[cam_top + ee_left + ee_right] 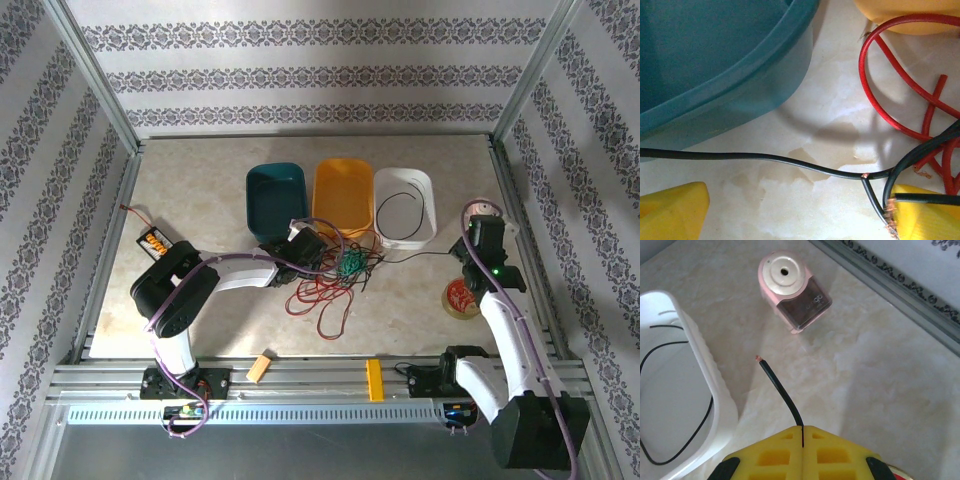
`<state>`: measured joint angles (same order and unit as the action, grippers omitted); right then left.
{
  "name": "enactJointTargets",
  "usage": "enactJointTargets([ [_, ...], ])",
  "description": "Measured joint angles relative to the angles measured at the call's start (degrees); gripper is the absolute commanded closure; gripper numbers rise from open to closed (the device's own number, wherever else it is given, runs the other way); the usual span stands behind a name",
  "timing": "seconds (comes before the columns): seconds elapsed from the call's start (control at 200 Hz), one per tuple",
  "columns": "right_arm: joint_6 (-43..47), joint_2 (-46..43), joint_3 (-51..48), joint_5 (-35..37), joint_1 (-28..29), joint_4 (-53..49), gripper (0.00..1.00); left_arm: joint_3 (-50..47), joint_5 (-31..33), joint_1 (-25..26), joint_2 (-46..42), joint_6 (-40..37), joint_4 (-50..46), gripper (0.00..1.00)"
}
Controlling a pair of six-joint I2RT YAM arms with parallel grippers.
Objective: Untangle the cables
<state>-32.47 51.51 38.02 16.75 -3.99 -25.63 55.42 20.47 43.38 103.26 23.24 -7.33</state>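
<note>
The cables lie tangled in front of the bins: red loops, a green bunch and black strands. My left gripper hovers at the tangle's left edge beside the teal bin. Its yellow fingers stand wide apart and open, with a black cable running across the table between them. Red cable loops on the right. My right gripper is shut on a black cable whose bare copper end sticks out past the fingertips. That strand leads back to the tangle.
An orange bin and a white bin holding a loop of black wire stand beside the teal one. A pink sharpener and a tape roll sit at the right. A battery box lies at the left.
</note>
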Motion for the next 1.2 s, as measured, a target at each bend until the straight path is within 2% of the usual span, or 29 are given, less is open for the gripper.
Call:
enactJointTargets([
  [0.195, 1.36, 0.83, 1.01, -5.92, -2.86, -0.22, 1.0, -0.28, -0.61, -0.31, -0.02, -0.11, 0.26, 0.07],
  [0.265, 1.36, 2.34, 0.96, -8.48, -1.49, 0.0, 1.0, -1.29, -1.64, -0.37, -0.28, -0.57, 1.49, 0.04],
  [0.33, 1.36, 3.61, 0.68, -9.66, 2.03, 0.7, 1.0, -2.64, -3.65, -0.37, -1.31, -1.46, 2.93, 0.01],
  [0.505, 1.16, 6.91, -0.92, -11.34, 12.41, 2.75, 1.0, -7.17, -14.93, -0.37, -9.27, -5.9, 6.99, 0.01],
  [0.67, 0.92, 11.06, -1.14, -11.67, 14.78, 3.65, 1.0, -7.02, -27.3, -0.37, -18.01, -10.21, 9.05, 0.01],
  [0.76, 0.92, 12.28, -1.14, -11.72, 15.32, 4.24, 1.0, -5.53, -31.17, -0.37, -19.76, -11.3, 9.14, 0.01],
  [0.87, 0.92, 12.52, -1.11, -11.72, 15.52, 4.96, 1.0, -1.05, -33.24, -0.37, -16.92, -11.54, 9.11, 0.01],
  [1.04, 0.94, 12.39, -1.03, -11.72, 15.52, 5.31, 1.0, 9.27, -33.2, -0.35, -5.88, -11.39, 8.28, 0.0],
  [1.12, 0.94, 11.69, -1.03, -11.69, 15.52, 5.22, 1.0, 13.62, -32.33, -0.24, -0.94, -11.32, 6.4, 0.07],
  [1.205, 0.94, 10.05, -1.03, -11.58, 15.52, 4.96, 1.0, 16.92, -30.8, -0.04, 2.95, -11.72, 4.02, 0.11],
])
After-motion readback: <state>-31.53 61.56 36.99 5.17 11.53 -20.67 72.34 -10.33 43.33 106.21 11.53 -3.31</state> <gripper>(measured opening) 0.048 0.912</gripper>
